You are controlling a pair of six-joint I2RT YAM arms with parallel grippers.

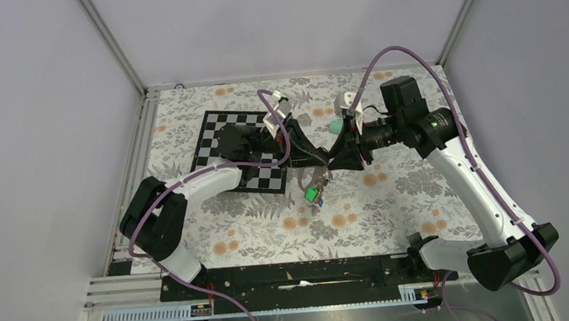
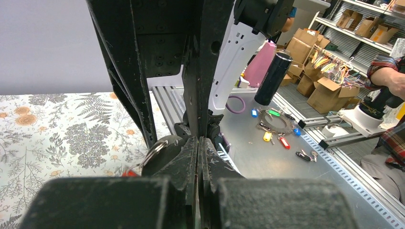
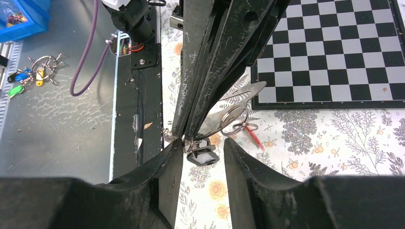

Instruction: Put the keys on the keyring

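The left gripper is clamped shut on the keyring. The right wrist view shows the right gripper part open, a black tag between its fingers. From above, the keys dangle beneath both grippers.

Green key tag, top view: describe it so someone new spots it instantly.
On the floral tablecloth, find the chessboard left of centre; the left gripper and right gripper meet just off its near right corner. The green key tag shows just below that meeting point in the picture, the only bright green thing there.
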